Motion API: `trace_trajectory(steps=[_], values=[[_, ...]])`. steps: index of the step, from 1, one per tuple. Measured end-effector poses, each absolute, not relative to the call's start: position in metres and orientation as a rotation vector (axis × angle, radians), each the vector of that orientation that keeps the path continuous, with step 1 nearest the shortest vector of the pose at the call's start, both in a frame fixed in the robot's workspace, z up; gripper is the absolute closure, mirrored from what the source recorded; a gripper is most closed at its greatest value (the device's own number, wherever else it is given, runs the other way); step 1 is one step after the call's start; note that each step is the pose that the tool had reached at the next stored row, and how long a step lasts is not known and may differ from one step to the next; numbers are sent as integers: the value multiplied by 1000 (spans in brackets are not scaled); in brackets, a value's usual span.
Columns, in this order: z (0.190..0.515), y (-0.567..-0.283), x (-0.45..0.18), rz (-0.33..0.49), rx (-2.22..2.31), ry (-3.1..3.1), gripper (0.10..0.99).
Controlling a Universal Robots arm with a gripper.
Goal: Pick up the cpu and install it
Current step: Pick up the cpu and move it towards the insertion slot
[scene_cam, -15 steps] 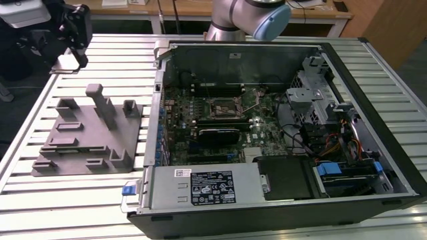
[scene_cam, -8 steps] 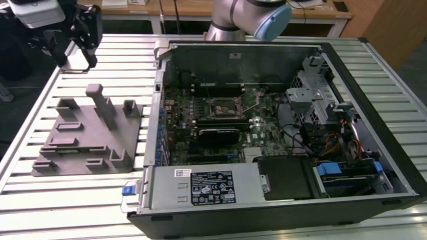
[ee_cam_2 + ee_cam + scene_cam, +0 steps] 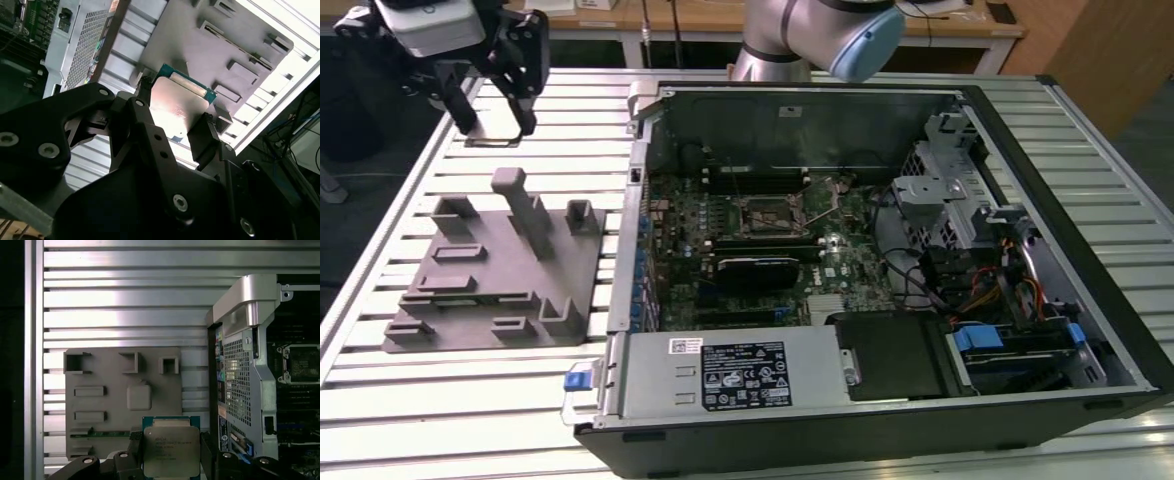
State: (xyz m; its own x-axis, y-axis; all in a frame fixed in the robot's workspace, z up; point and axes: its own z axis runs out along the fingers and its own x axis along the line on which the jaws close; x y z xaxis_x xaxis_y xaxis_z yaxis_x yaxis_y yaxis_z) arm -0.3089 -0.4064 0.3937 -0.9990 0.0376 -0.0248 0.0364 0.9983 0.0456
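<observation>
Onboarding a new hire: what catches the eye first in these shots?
The open computer case dominates the exterior view's right, motherboard exposed. At that view's upper left the hand hangs above the table, clamping the cpu by its edges, near the grey fixture block.

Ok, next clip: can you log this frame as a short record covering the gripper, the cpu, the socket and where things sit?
gripper: shut on the cpu, hanging above the slatted table, toward the exterior view's left of the case
cpu: clamped by its edges, metal top facing the first wrist camera
fixture block: grey, on the table beside the case
computer case: open, motherboard exposed
cpu socket: looks empty
task state: cpu picked up, not yet installed
</observation>
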Motion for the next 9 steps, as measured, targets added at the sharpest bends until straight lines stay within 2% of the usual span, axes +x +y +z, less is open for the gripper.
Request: trace_trajectory(steps=[9], values=[[394,-406,-286,70,58,3115,545]])
